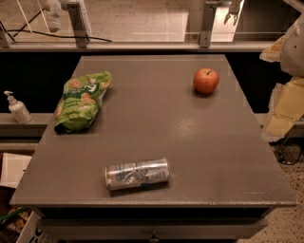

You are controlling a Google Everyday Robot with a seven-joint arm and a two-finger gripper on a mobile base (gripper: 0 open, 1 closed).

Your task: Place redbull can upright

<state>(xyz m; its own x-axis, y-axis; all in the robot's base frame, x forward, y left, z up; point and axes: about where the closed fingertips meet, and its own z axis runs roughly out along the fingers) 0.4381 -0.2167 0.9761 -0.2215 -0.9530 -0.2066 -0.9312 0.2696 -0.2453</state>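
The redbull can (pixel 137 173) lies on its side on the grey bench (pixel 199 142), near the front edge and a little left of the middle. Its long axis runs nearly parallel to that edge, with the right end tipped slightly up the picture. Its silver skin with blue panels faces upward; which end carries the pull-tab cannot be made out.

2 other things share the bench. A red apple (pixel 206 80) sits upright toward the far right corner, stem up, well apart from the can. A green snack bag (pixel 81 101) lies flat along the far left side, also well apart from the can.

The hand (pixel 233 13) hangs at the right of the view, just beyond the right edge of the bench and high above it, touching nothing. It is released, fully open. Pale sections of the arm (pixel 290 71) fill the right edge.

A white pump bottle (pixel 17 107) stands on a ledge (pixel 23 121) left of the bench.
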